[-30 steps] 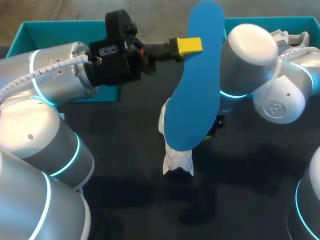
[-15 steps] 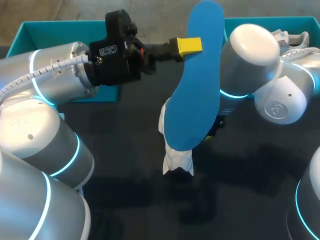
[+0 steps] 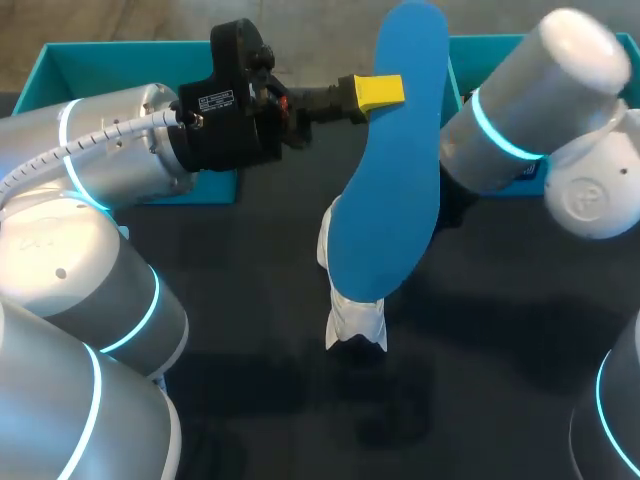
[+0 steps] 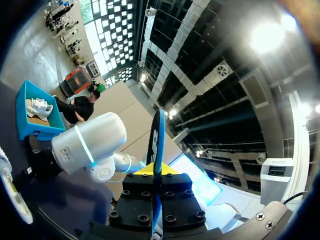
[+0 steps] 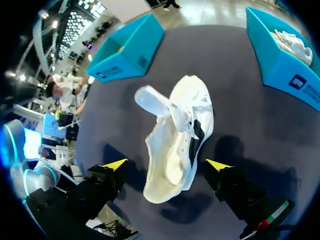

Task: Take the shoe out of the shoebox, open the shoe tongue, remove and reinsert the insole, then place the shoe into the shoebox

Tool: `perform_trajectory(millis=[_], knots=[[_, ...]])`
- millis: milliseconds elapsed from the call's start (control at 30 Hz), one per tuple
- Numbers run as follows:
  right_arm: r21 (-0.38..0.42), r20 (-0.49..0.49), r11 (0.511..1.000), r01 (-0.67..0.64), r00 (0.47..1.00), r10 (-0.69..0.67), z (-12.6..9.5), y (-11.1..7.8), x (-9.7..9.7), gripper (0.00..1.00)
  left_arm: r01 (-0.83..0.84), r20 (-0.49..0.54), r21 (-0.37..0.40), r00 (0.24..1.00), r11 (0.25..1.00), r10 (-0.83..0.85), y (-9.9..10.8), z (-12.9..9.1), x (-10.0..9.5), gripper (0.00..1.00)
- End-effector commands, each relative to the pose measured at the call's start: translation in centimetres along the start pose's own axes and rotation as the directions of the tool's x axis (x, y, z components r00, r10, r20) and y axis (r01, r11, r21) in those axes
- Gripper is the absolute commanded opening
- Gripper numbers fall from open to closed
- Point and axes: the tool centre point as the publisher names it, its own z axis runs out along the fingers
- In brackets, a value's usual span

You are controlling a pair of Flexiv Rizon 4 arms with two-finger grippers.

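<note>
**Insole (image 3: pixel 385 180) reinsert: approach and arm pose**

Judging step: the insole is out and the shoe (image 5: pixel 177 135) is empty, so it goes back in next. The shoeboxes (image 3: pixel 130 60) along the table's far edge aren't needed yet.

How I'd run it:
- The insole is held roughly flat high above mid-table, and its broader end looks to be the near one, well above the shoe. I'd feed that end in first.
- The shoe sits mid-table with its tongue (image 5: pixel 149 99) flipped out and its opening facing up at the right wrist camera. I'd tilt the insole toward the toe, not drop it straight down, or it will likely buckle at the collar.
- The shoe is loose on the table. I'd have the right gripper (image 5: pixel 166 165) pin the heel or collar before pushing, or the shoe will probably slide.
- I'd let go only once the heel end lies flat, and watch that the laces don't get trapped underneath.

Pose:
- The left arm comes in from the table's left side with its wrist roughly level. The left gripper (image 3: pixel 378 92) pinches the insole toward its far end, one finger on each face. The left wrist view shows it edge-on between the fingers.
- The right arm is raised over the table's right side with its wrist pointing down at the shoe. Its fingers are spread wide and hold nothing, one to either side of the shoe and well above it.
</note>
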Motion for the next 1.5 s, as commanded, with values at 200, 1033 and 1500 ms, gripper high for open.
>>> perform_trajectory(millis=[200,1033,1500], knots=[[-0.039,-0.174,0.999,0.02,0.984,-0.027,-4.8,0.5,0.3,1.0,0.0,0.001,0.124,1.0,0.992,-0.001,0.6,0.1,0.6,0.0],[-0.146,-0.653,0.985,-0.09,0.757,-0.027,-12.7,2.0,0.1,1.0,0.0,0.001,0.124,1.0,0.992,-0.001,0.6,0.1,0.6,0.0],[-0.075,-0.756,0.984,-0.162,0.653,0.05,-14.1,2.4,0.5,1.0,0.0,0.001,0.124,1.0,0.992,-0.001,0.6,0.1,0.6,0.0]])
